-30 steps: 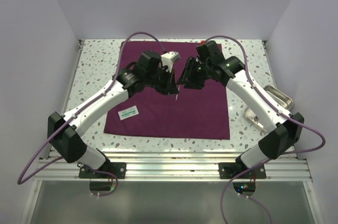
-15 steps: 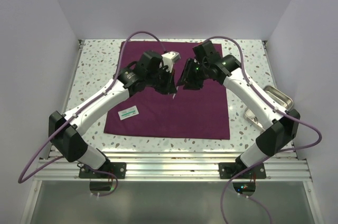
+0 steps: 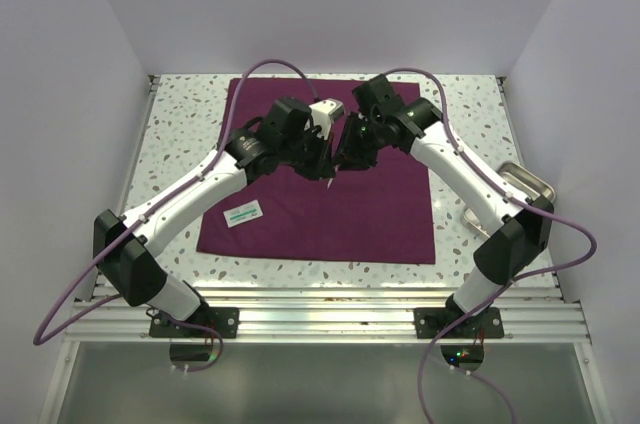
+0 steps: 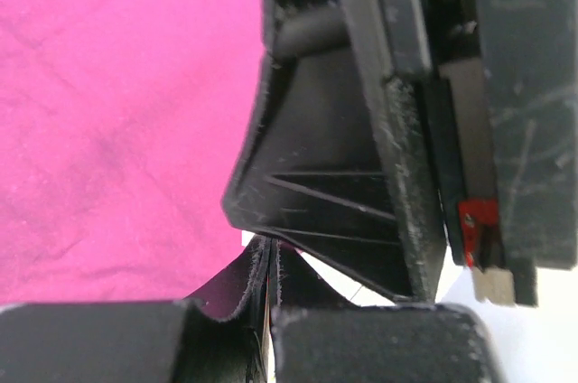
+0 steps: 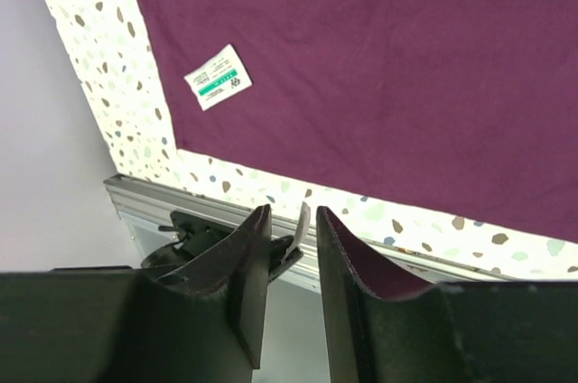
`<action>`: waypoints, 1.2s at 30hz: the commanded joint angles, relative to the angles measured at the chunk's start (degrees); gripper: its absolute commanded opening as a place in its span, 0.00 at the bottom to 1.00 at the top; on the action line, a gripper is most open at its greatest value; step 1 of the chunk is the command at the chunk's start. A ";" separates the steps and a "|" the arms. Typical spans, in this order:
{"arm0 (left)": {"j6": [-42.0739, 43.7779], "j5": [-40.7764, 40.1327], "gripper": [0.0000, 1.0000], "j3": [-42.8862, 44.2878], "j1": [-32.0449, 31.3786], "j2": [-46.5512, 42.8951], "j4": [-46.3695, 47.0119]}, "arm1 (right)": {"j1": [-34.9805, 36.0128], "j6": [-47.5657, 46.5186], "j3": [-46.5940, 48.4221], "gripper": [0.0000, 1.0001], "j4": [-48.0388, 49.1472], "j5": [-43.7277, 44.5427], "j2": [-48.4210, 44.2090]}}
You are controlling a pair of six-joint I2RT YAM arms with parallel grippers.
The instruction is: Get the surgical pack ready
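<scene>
The surgical pack (image 3: pixel 330 204) is a dark maroon-purple cloth spread flat on the table, also seen in the right wrist view (image 5: pixel 379 67) and left wrist view (image 4: pixel 108 112). Both grippers meet above its middle. My left gripper (image 3: pixel 328 168) (image 4: pixel 271 279) is shut on a thin white packet (image 3: pixel 331 181), held edge-on. That packet (image 5: pixel 302 219) stands between the fingers of my right gripper (image 3: pixel 345 158) (image 5: pixel 293 225). The right jaws are open, with a small gap on each side of the packet. A second white packet (image 3: pixel 243 213) (image 5: pixel 218 77) lies on the cloth's near-left part.
A shiny steel tray (image 3: pixel 530 184) sits at the table's right edge, partly behind the right arm. A white block (image 3: pixel 326 112) is mounted on the left gripper. The speckled tabletop (image 3: pixel 190 124) rings the cloth. White walls enclose three sides.
My right arm has swung left, bringing its gripper up to the left gripper's tip. Its jaws have narrowed around the held packet. The left arm has barely moved.
</scene>
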 commanded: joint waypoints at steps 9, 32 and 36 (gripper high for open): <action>1.45 -0.72 0.00 2.52 -0.25 -0.49 -0.18 | 0.37 1.34 -0.70 0.00 -1.34 0.10 -0.71; -1.27 -19.59 0.59 -14.97 18.29 -4.54 -2.55 | -41.55 -28.54 -18.81 0.00 -6.10 46.05 -7.24; -2.85 -23.57 0.62 -16.73 19.17 -3.22 -3.61 | -41.73 -31.18 -13.20 0.00 -5.13 57.57 1.73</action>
